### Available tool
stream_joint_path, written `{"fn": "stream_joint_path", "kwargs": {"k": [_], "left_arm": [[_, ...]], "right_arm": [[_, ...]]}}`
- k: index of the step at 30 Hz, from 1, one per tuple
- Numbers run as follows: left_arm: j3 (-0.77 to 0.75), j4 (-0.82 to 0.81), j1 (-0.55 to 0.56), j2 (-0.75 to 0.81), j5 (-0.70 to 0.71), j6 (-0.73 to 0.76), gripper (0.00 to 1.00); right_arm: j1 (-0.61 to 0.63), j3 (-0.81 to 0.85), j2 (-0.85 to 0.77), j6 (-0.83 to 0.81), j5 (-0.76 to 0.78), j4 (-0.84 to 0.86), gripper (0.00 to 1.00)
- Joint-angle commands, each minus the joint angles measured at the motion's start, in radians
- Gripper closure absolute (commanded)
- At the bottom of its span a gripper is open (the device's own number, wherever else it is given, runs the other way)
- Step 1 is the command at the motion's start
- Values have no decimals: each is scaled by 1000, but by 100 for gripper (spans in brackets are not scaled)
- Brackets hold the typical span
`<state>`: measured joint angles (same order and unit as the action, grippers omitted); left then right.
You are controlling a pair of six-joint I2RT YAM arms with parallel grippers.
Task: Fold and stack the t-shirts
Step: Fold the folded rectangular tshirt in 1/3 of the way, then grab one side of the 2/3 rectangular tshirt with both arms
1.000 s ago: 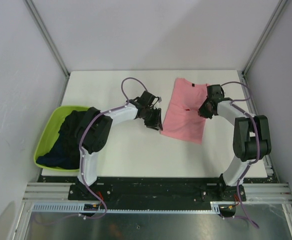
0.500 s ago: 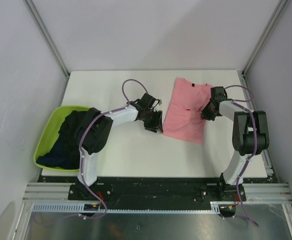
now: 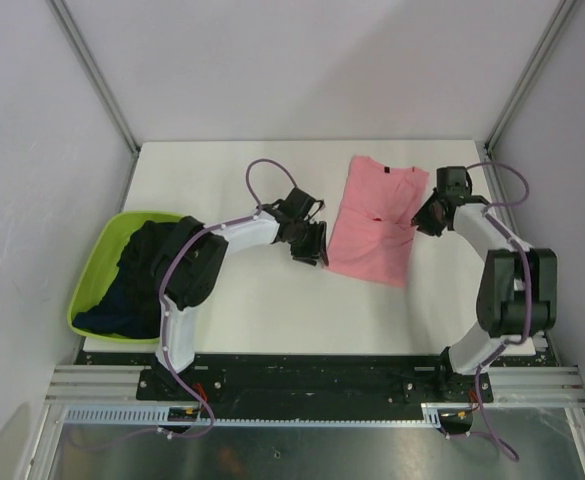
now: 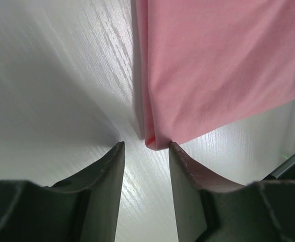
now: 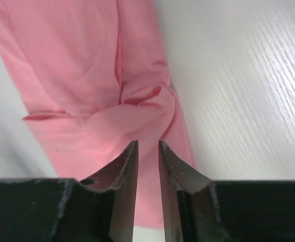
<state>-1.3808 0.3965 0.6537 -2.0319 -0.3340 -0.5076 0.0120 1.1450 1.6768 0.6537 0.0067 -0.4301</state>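
Your left hand (image 4: 146, 146) has its fingers standing apart with nothing between them; only bare white counter (image 4: 61, 75) shows in the gap. It sits low over the counter, tips aimed at the salmon-pink t-shirt (image 4: 213, 65). The near left corner of that shirt's folded edge lies just beyond the fingertips, and you cannot tell whether the right fingertip touches it.

Your right hand (image 5: 148, 143) has its fingers only a narrow slit apart. No cloth looks pinched between them, and the pink seen through the slit reads as the shirt lying underneath. It is over the shirt's right side, and a bunched, puckered fold lies just ahead of the tips.

From above, you see the pink shirt in the right half of the counter, between your two hands. It is folded into a long panel running from the far edge toward the near one, with its small dark collar label (image 3: 383, 171) at the far end.

The dark t-shirts (image 3: 142, 275) are heaped in the lime-green tub (image 3: 87, 290) at the counter's left edge, well apart from both hands.
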Motion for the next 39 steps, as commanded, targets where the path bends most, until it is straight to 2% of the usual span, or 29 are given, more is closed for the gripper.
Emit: {"fn": "stream_joint_path", "kwargs": {"k": [1,7,13,29,39], "left_arm": [[-2,-32,25,33,35,-61,56],[9,-38,43,37,90,-125,58],[32,-44,52,36,121,-151,60],[47,-51,53,39,115,-130,60],[51,-51,52,39,118,-129,60]], "right_arm": [[22,-75,-153,13,32,-103,73],[63,-337,-361,81,10,-115,71],[129,-477,-433,147,11,-79,67],[180,-520,-447,213,95,-24,62],[208,-529,-315,216,103,35,62]]}}
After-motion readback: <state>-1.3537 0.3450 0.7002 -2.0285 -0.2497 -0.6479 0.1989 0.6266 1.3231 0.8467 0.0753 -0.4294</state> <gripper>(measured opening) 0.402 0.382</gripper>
